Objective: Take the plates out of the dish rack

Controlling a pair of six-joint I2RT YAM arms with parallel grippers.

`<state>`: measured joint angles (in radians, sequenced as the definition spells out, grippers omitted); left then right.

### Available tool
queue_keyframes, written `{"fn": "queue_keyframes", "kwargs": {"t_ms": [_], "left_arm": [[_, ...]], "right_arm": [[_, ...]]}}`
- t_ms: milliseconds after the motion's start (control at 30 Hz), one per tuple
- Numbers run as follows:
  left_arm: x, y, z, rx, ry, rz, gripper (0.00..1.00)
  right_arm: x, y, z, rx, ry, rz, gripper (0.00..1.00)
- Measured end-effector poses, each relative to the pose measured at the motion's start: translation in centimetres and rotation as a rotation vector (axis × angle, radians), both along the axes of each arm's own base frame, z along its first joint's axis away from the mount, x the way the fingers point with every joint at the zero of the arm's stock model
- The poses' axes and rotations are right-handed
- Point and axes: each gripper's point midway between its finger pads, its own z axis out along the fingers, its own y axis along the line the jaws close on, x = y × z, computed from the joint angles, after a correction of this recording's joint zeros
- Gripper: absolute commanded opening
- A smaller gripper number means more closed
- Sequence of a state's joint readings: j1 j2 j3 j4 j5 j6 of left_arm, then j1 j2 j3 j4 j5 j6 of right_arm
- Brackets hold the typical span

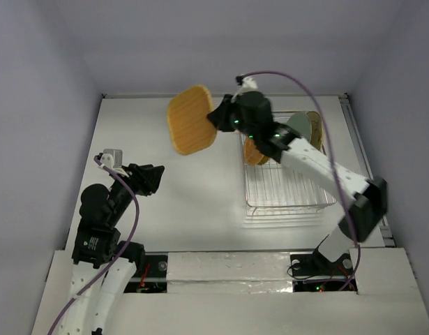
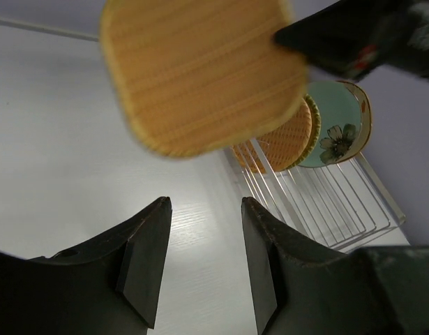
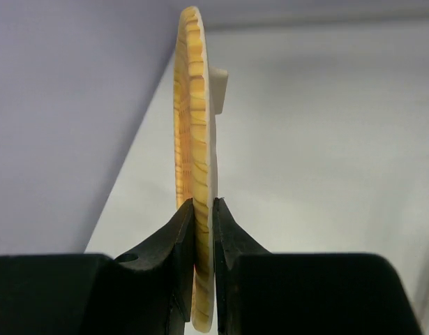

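My right gripper (image 1: 217, 117) (image 3: 204, 202) is shut on the rim of the orange rounded-square woven-look plate (image 1: 191, 120) (image 3: 195, 105). It holds the plate on edge in the air, left of the dish rack (image 1: 291, 192) (image 2: 333, 206). That plate (image 2: 200, 70) fills the top of the left wrist view. Four plates stand upright at the rack's far end: an orange woven-look one, a yellowish ribbed one (image 1: 254, 152) (image 2: 284, 139), a pale green one (image 1: 298, 125) (image 2: 329, 105) and a tan one (image 1: 314, 125) (image 2: 366, 115). My left gripper (image 1: 157, 176) (image 2: 204, 202) is open and empty, low over the table, pointing toward the rack.
White table (image 1: 193, 195) with grey walls on three sides. The rack's near half holds only bare wires. A purple cable (image 1: 319, 105) loops over the right arm, and another runs along the left arm (image 1: 134, 202).
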<state>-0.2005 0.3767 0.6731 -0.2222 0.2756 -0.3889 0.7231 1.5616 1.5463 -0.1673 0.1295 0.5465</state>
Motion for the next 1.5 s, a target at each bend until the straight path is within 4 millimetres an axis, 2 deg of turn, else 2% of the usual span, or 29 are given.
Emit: {"fn": "queue_keyframes", "kwargs": {"t_ms": [33, 67, 133, 200, 267, 333, 400, 467, 500, 600, 767, 833, 867, 900, 967, 1000, 1100, 1133, 1167, 1200, 1233, 1267, 1333, 1400, 1467, 1500], "left_arm": [[-0.1, 0.1, 0.1, -0.002, -0.004, 0.005, 0.43], [-0.1, 0.2, 0.1, -0.003, -0.006, 0.008, 0.43], [-0.2, 0.3, 0.3, -0.005, -0.014, 0.016, 0.43], [-0.3, 0.4, 0.4, -0.008, -0.019, 0.02, 0.43], [-0.3, 0.4, 0.5, -0.009, -0.02, 0.02, 0.43], [-0.3, 0.4, 0.4, -0.009, -0.019, 0.019, 0.44], [-0.3, 0.3, 0.5, -0.009, -0.019, 0.018, 0.44], [-0.3, 0.3, 0.4, -0.009, -0.019, 0.018, 0.44], [-0.3, 0.3, 0.4, -0.009, -0.019, 0.018, 0.44], [-0.3, 0.3, 0.4, -0.009, -0.019, 0.018, 0.44], [-0.3, 0.3, 0.4, -0.009, -0.019, 0.018, 0.44], [-0.3, 0.3, 0.4, -0.009, -0.019, 0.017, 0.44], [-0.3, 0.3, 0.4, -0.009, -0.019, 0.017, 0.44], [-0.3, 0.3, 0.4, -0.009, -0.019, 0.017, 0.44], [-0.3, 0.3, 0.4, -0.009, -0.019, 0.018, 0.44], [-0.3, 0.3, 0.4, -0.009, -0.019, 0.018, 0.44], [-0.3, 0.3, 0.4, -0.009, -0.019, 0.018, 0.44], [-0.3, 0.3, 0.4, -0.009, -0.019, 0.018, 0.44], [-0.3, 0.3, 0.4, -0.009, -0.019, 0.018, 0.44], [-0.3, 0.3, 0.4, -0.009, -0.019, 0.018, 0.44], [-0.3, 0.3, 0.4, -0.009, -0.019, 0.018, 0.44], [-0.3, 0.3, 0.4, -0.009, -0.019, 0.018, 0.44], [-0.3, 0.3, 0.4, -0.009, -0.019, 0.018, 0.44], [-0.3, 0.3, 0.4, -0.009, -0.019, 0.017, 0.43], [-0.3, 0.3, 0.5, -0.012, -0.018, 0.018, 0.34], [-0.3, 0.3, 0.5, -0.012, -0.018, 0.018, 0.28]], "right_arm": [[0.2, 2.8, -2.8, -0.008, 0.053, 0.036, 0.0], [0.8, 4.8, -5.6, -0.018, 0.103, 0.052, 0.0], [1.1, 7.8, -10.9, -0.032, 0.193, 0.074, 0.0], [1.3, 9.3, -15.3, -0.047, 0.274, 0.073, 0.0], [1.3, 9.7, -18.6, -0.06, 0.337, 0.056, 0.0], [1.6, 9.5, -20.1, -0.039, 0.37, 0.033, 0.0], [1.7, 9.5, -20.3, -0.012, 0.376, 0.022, 0.01], [1.9, 9.5, -20.5, 0.014, 0.368, 0.01, 0.17], [1.9, 9.3, -20.9, 0.025, 0.374, 0.0, 0.29], [1.7, 8.6, -22.9, 0.022, 0.396, -0.022, 0.4], [0.3, 7.1, -27.4, -0.041, 0.465, -0.043, 0.42], [0.1, 6.9, -28.1, -0.059, 0.476, -0.045, 0.42], [0.1, 6.8, -28.3, -0.065, 0.478, -0.044, 0.49], [0.1, 6.8, -28.3, -0.069, 0.476, -0.044, 0.58], [0.2, 6.6, -28.3, -0.083, 0.464, -0.043, 0.67], [0.2, 6.5, -28.3, -0.096, 0.459, -0.043, 0.75], [0.0, 5.6, -27.5, -0.144, 0.439, -0.048, 0.78], [-0.1, 5.1, -26.5, -0.159, 0.423, -0.052, 0.75], [-0.2, 4.6, -25.1, -0.169, 0.4, -0.056, 0.65], [-0.2, 4.0, -23.5, -0.176, 0.369, -0.062, 0.3], [-0.3, 3.1, -21.3, -0.186, 0.328, -0.075, 0.09], [-0.5, 2.1, -18.8, -0.179, 0.284, -0.092, 0.0], [-1.0, -0.6, -13.5, -0.159, 0.189, -0.144, 0.0], [-1.6, -3.5, -9.2, -0.147, 0.108, -0.199, 0.0], [-1.8, -7.0, -6.1, -0.15, 0.05, -0.27, 0.0], [-1.5, -8.8, -5.3, -0.165, 0.035, -0.313, 0.09]]}}
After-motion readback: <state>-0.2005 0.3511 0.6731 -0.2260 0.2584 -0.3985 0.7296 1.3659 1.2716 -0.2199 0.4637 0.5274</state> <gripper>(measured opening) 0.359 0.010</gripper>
